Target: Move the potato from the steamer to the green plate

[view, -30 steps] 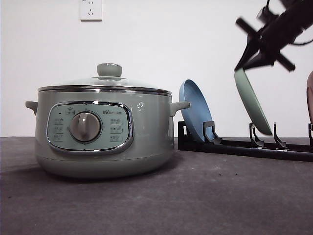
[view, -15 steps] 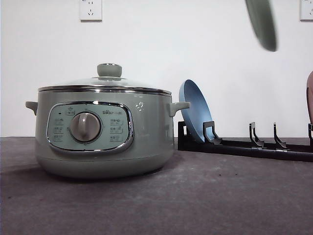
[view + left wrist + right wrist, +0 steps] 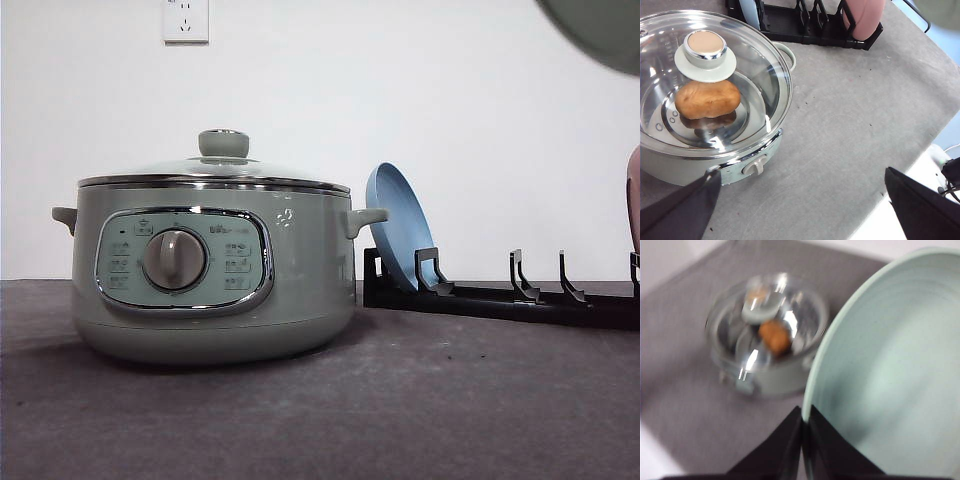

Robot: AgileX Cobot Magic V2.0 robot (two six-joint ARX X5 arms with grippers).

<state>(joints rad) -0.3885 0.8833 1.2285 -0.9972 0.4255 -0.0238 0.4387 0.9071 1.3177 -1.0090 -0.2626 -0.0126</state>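
potato (image 3: 707, 99): I see it inside the steamer, lying on its side on the shiny metal tray, right under the glass lid. From my right wrist feed it's an orange blur (image 3: 774, 336) in the pot.

steamer (image 3: 210, 270): sits on the grey desk (image 3: 400, 400) toward my left side, dial facing the front cam. Glass lid (image 3: 715, 80) is on, green knob (image 3: 223, 143) on top.

green plate (image 3: 890, 375): up in the air, well clear of the desk. The front cam catches just a slice of it in the top right corner (image 3: 600, 30). On the right wrist feed its rim runs down into the fingers.

right pincer (image 3: 805, 440): pressed onto the rim of the green plate, one dark finger each side, so it's pinching the plate.

left pincer (image 3: 800, 205): spread wide, two dark fingertips (image 3: 685, 210) at the corners of my left wrist feed, nothing between them, hanging above the desk just beside the steamer.

rack (image 3: 500, 295): black dish rack to the right of the steamer, at the back of the desk. Blue plate (image 3: 400, 235) stands tilted in its leftmost slot, pinkish plate (image 3: 862, 17) at the far end.

wall socket (image 3: 186, 20): on the white wall above the steamer.
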